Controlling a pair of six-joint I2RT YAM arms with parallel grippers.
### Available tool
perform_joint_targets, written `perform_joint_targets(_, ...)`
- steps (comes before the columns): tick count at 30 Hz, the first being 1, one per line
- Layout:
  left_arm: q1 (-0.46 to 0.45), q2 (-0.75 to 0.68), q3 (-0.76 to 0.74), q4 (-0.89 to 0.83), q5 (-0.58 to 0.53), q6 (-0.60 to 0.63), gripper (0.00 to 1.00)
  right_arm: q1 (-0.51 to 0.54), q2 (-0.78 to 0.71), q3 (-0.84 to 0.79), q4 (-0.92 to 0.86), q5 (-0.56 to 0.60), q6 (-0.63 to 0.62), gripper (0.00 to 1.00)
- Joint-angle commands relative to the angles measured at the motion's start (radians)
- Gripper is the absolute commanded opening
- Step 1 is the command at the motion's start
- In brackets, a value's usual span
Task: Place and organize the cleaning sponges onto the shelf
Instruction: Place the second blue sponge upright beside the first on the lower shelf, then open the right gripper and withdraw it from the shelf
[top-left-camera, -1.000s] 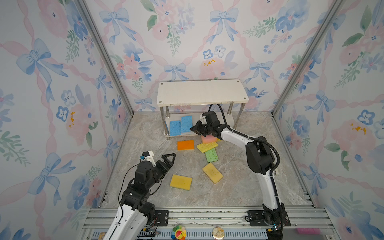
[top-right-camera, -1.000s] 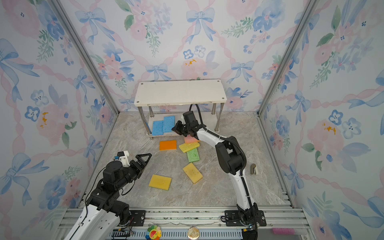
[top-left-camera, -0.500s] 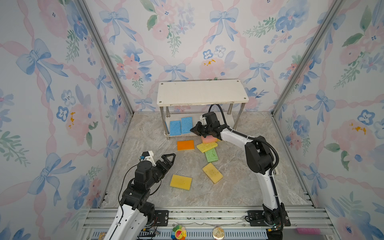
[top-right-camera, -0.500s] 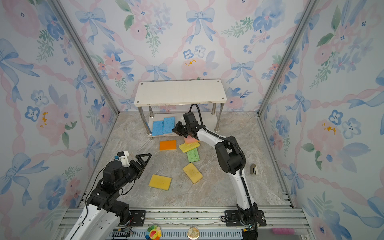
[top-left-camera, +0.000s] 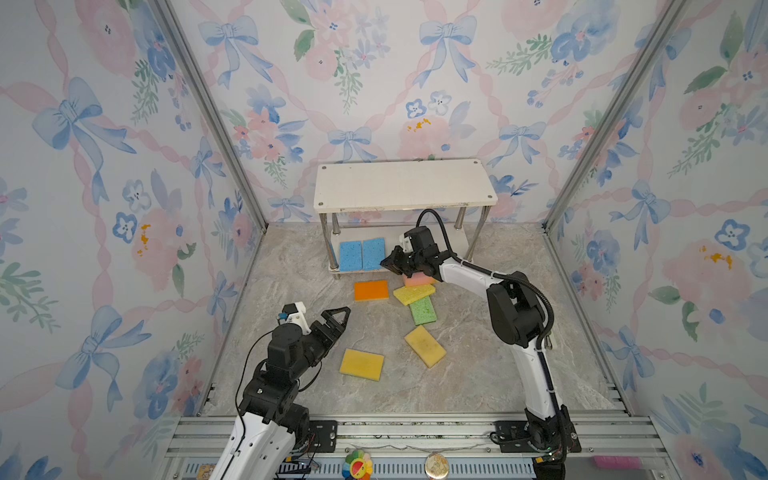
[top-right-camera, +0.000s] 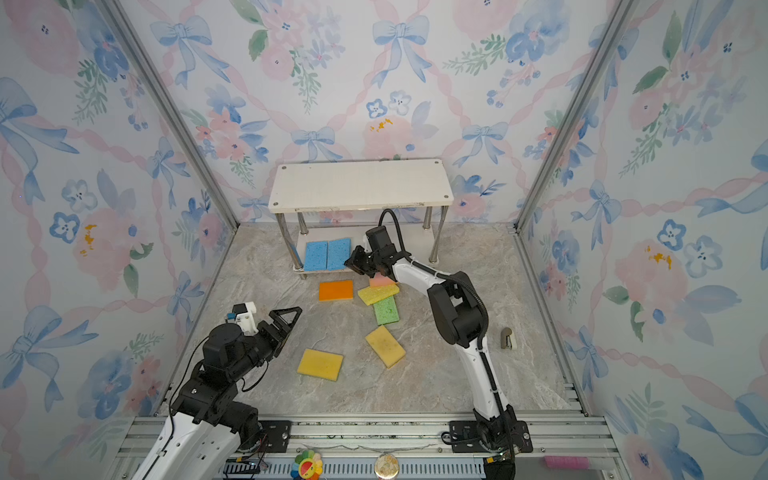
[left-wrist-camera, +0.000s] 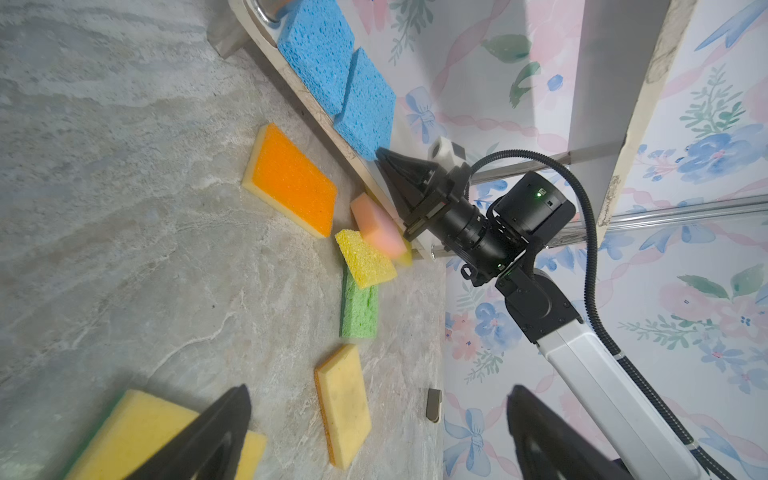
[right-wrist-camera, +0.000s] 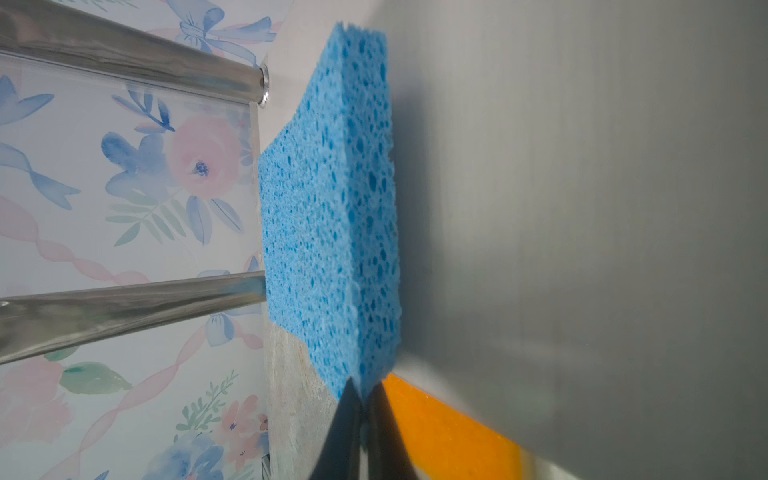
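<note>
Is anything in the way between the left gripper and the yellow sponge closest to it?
Nothing visible. The left gripper is open and hangs near the yellow sponge, with only bare floor between them. The tan sponge lies off to the side, apart from both.

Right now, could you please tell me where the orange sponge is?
In both top views the orange sponge lies on the floor, just in front of the blue sponges on the shelf, left of the bright yellow sponge.
</note>
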Motion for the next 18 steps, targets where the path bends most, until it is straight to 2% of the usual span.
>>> perform_joint_targets(1, 0.005, -0.003, -0.010, -0.013, 0.009, 0.006, 0.98, -0.009, 0.024, 0.013, 0.017, -0.021, 0.007, 0.09)
perform_joint_targets(10, 0.007, 0.004, -0.008, -0.013, 0.006, 0.008, 0.98, -0.001, 0.057, 0.061, 0.006, -0.036, 0.009, 0.15)
perform_joint_targets(15, 0.010, 0.011, -0.006, -0.012, 0.008, 0.014, 0.98, 0.000, 0.067, 0.086, -0.002, -0.032, 0.013, 0.35)
perform_joint_targets(18, 0.014, 0.016, -0.004, -0.011, 0.012, 0.020, 0.98, 0.001, 0.058, 0.084, -0.008, -0.022, 0.008, 0.43)
